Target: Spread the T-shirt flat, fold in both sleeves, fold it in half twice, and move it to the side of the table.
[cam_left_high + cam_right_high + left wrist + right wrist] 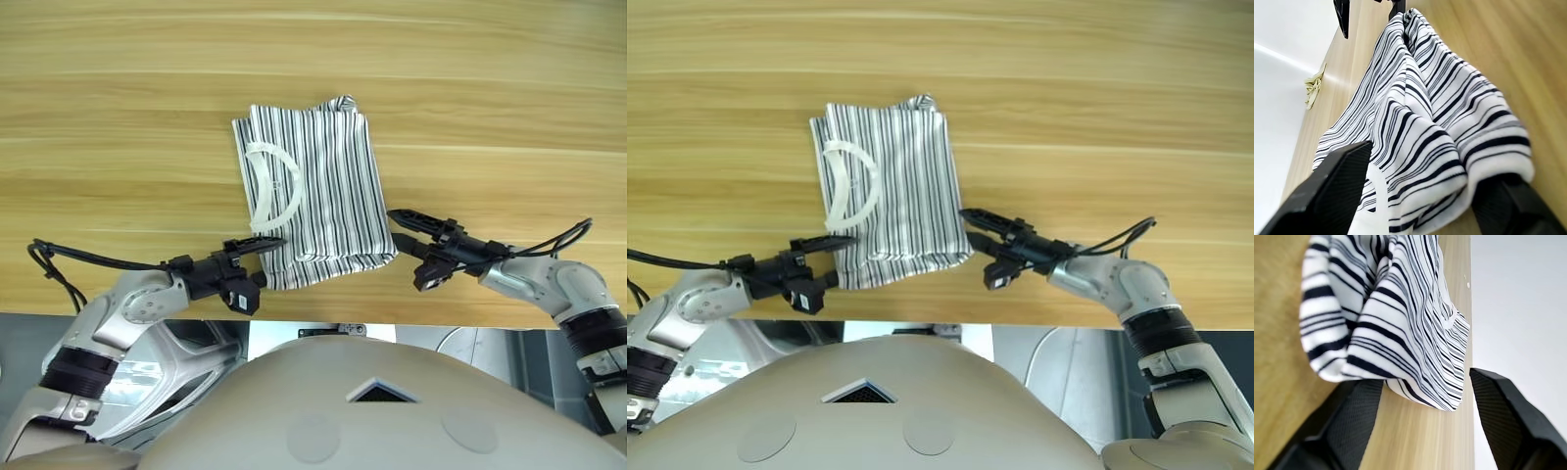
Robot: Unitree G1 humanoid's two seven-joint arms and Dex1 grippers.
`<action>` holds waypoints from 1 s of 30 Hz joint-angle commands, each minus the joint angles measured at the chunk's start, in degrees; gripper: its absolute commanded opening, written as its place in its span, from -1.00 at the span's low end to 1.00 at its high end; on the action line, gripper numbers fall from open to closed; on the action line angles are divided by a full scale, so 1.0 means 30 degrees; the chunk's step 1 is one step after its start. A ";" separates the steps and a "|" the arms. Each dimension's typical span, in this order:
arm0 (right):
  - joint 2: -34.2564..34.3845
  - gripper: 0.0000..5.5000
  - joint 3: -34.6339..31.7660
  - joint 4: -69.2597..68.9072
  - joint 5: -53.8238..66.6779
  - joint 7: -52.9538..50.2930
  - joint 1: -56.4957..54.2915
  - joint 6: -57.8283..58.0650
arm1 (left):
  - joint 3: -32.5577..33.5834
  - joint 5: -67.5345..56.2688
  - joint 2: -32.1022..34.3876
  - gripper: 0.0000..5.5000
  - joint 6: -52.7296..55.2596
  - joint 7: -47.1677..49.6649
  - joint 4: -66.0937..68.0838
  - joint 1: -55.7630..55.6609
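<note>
Straddling the near-left corner of the T-shirt (328, 181), the left gripper (266, 257) has its jaws spread wide. The wrist view shows one black finger (1327, 196) on each side of the bunched cloth, with the fabric lying between them and not pinched. The right gripper (395, 225) is at the near-right corner, its jaws also well apart. The rolled edge of the cloth sits between its fingers (1354, 418), draped against one of them and not clamped.

The T-shirt lies folded into a rough rectangle on the table (118, 117), near the middle and towards the robot's edge. Its long axis runs from near to far, and the near end is skewed slightly to the robot's right. The far edge is uneven, with a small peak of cloth at the far-right corner. The near edge is lifted and rounded where the layers double over.

Materials:
- The shirt is soft knit with thin dark stripes on white, and the stripes run along the long axis.
- A plain white collar band (274, 191) shows as an arc on the left half, bowing towards the middle of the shirt.
- The table is pale wood — its grain runs side to side.
- The gripper fingers are matte black and taper to their tips.
</note>
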 commanded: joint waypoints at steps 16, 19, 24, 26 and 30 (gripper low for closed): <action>-0.1008 0.17 0.0639 -0.1255 0.2240 0.3920 0.0631 -0.1108 | -0.3059 0.1801 0.0177 0.11 0.0185 -0.0421 0.4418 -0.1992; -0.0349 0.17 0.0863 -0.0496 0.2438 0.3903 0.0133 -0.1315 | -0.3292 0.1710 0.0410 -0.08 -0.0292 -0.0382 0.4539 -0.2023; 0.0247 0.17 0.0914 0.1445 0.2903 0.3735 -0.0825 -0.1720 | -0.3590 0.1503 0.0539 -0.45 -0.0953 -0.0323 0.4987 -0.2087; 0.0307 0.17 0.0897 0.1829 0.2862 0.3688 -0.0962 -0.1876 | -0.3765 0.1499 0.0413 -0.55 -0.1087 -0.0273 0.5511 -0.2304; 0.0442 0.04 0.1090 0.2414 0.2907 0.3730 -0.1004 -0.2196 | -0.4057 0.1476 0.0053 -0.69 -0.1185 -0.0103 0.6853 -0.2857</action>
